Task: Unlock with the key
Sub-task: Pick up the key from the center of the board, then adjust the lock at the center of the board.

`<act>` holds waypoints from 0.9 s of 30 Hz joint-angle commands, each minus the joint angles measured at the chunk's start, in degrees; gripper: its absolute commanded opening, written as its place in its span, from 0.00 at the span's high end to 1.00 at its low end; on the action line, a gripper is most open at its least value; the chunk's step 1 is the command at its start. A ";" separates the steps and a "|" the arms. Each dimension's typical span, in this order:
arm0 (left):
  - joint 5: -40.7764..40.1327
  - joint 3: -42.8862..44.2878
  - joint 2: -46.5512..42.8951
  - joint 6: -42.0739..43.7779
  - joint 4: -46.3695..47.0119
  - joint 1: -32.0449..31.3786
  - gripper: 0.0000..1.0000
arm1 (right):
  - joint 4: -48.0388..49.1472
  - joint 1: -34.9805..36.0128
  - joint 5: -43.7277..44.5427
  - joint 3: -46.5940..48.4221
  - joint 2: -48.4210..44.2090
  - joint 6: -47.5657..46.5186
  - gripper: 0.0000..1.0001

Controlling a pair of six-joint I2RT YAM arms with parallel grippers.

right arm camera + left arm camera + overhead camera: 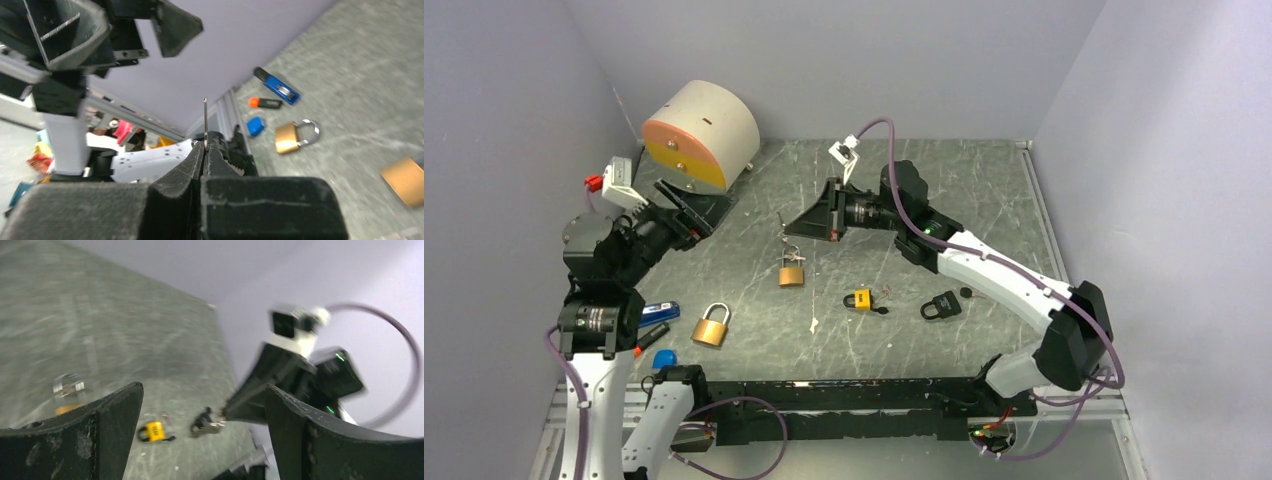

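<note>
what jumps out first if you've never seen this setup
The right gripper, shut on a thin key that sticks up from its fingertips, near the middle of the table. At the back left sits a big cream drum with an orange and yellow face. A brass padlock and smaller locks lie scattered in front.
</note>
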 commanded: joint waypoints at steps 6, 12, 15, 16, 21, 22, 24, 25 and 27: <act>-32.59 -0.64 9.04 7.10 -45.13 0.04 0.06 | -17.47 -2.61 9.42 -9.73 -8.81 -10.75 1.00; -36.87 -11.75 13.36 0.97 -39.97 0.04 0.06 | -19.53 -4.15 10.57 -13.28 -10.38 -13.17 1.00; -36.53 -15.66 15.56 -1.36 -37.80 0.06 0.07 | -19.27 -5.06 10.47 -15.31 -11.17 -14.55 1.00; -36.05 -16.94 16.51 -1.49 -36.66 0.06 0.11 | -18.98 -5.45 10.49 -16.55 -11.41 -15.05 1.00; -35.30 -20.83 21.85 -5.26 -29.47 0.06 0.33 | -17.14 -7.10 8.72 -20.88 -13.12 -15.53 1.00; -35.46 -21.21 22.97 -6.14 -28.02 0.03 0.37 | -16.56 -7.14 8.18 -21.70 -13.68 -15.69 1.00; -36.08 -21.37 25.21 -8.19 -25.24 0.06 0.44 | -15.68 -7.20 7.50 -22.93 -14.39 -16.05 1.00; -36.83 -21.27 26.45 -9.04 -24.25 0.05 0.47 | -15.61 -7.26 7.22 -23.33 -14.66 -16.57 1.00; -38.03 -20.85 28.89 -9.81 -22.42 0.05 0.51 | -15.76 -7.22 6.55 -23.72 -14.96 -17.51 1.00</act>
